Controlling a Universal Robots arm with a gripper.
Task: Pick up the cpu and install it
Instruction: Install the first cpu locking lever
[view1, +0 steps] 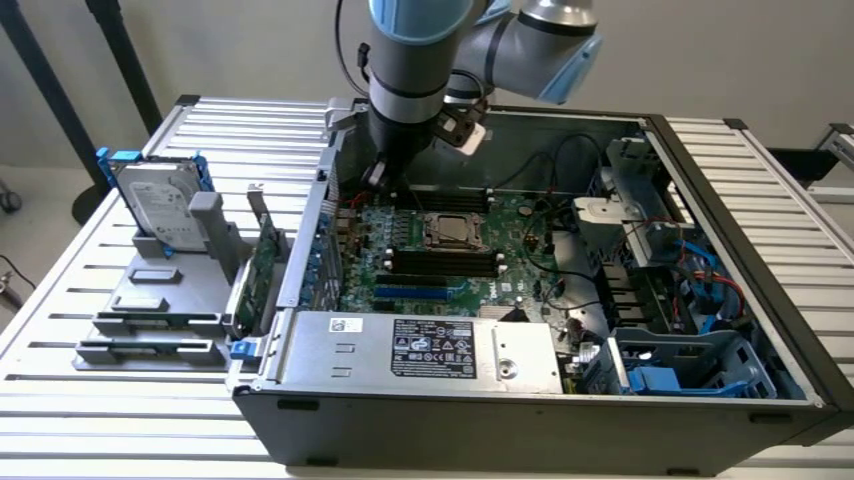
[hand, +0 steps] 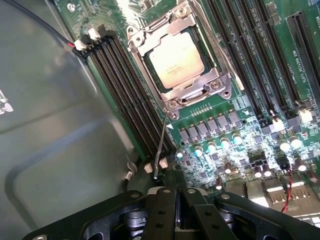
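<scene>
The cpu (hand: 176, 59), a small square chip with a pale metal top, lies flat in the motherboard socket inside its metal frame (hand: 212, 82). In the exterior view the cpu (view1: 449, 229) sits in the middle of the green board inside the open computer case. My gripper (hand: 175, 196) hangs above the board a little off the socket, shut, with its dark fingers together and nothing between them. A thin socket lever (hand: 161, 142) runs from the frame toward the fingers. In the exterior view the gripper (view1: 379, 180) is low at the board's far corner, beside the case wall.
Black memory slots (hand: 125, 85) flank the socket on both sides. The case's grey wall (view1: 315, 215) stands close to the arm. A hard drive in a blue frame (view1: 160, 205) stands on a grey rack outside. The power supply (view1: 427, 345) and cables (view1: 561, 240) crowd the case.
</scene>
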